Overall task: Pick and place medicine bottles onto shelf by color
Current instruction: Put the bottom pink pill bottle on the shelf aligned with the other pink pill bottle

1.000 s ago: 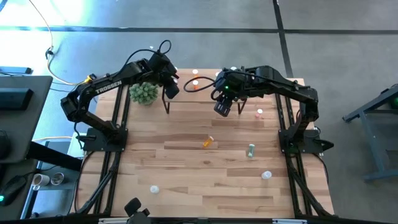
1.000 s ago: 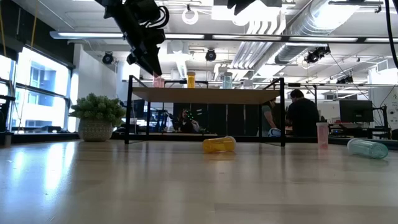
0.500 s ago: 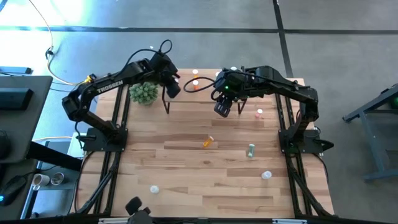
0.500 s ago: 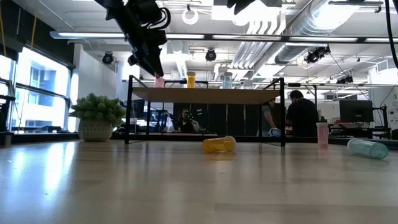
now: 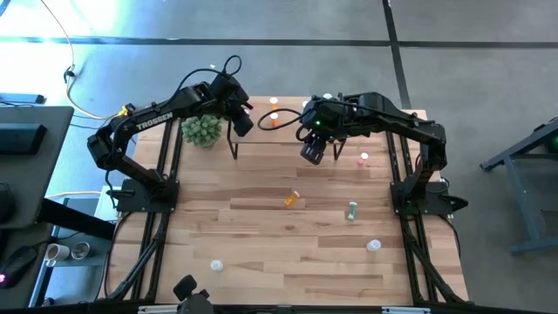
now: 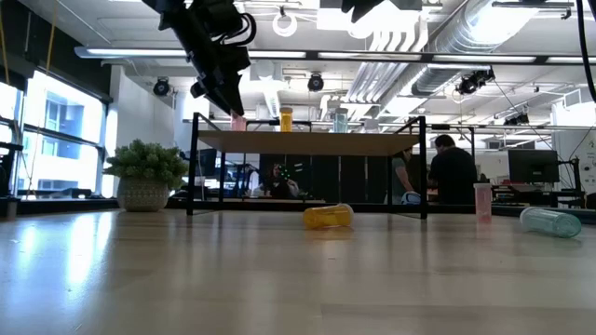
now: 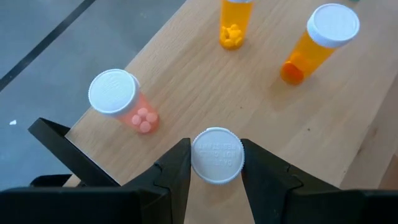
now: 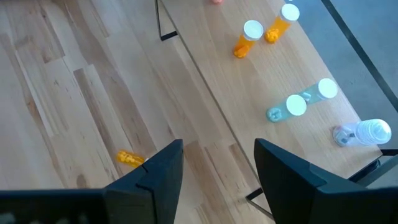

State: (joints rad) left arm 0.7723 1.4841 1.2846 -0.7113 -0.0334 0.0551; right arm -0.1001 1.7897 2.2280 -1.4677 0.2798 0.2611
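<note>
My left gripper point(image 7: 216, 163) is over the left end of the shelf point(image 7: 267, 93), shut on a white-capped medicine bottle point(image 7: 216, 154). The low view shows a pink body point(image 6: 238, 122) under its fingers. On the shelf close by stand a pink bottle point(image 7: 118, 99) and two orange ones point(image 7: 235, 25) point(image 7: 317, 43). Farther along stand two green bottles point(image 8: 292, 106) and a clear one point(image 8: 367, 132). My right gripper point(image 8: 217, 168) hangs open high above the shelf's near edge, holding nothing. My left gripper pinches the bottle's white cap by its round side point(image 7: 196, 159), one finger on each side. The fingers slant down onto it from above. The bottle stands upright with its cap up and its base at the shelf top; I cannot tell whether it rests there.
An orange bottle point(image 5: 291, 200) and a green one point(image 5: 351, 210) lie on the table. White-capped bottles point(image 5: 374, 246) point(image 5: 216, 265) are nearer the front, and a pink one point(image 5: 364, 159) is near the shelf's right legs. A potted green plant point(image 5: 201, 130) stands left of the shelf.
</note>
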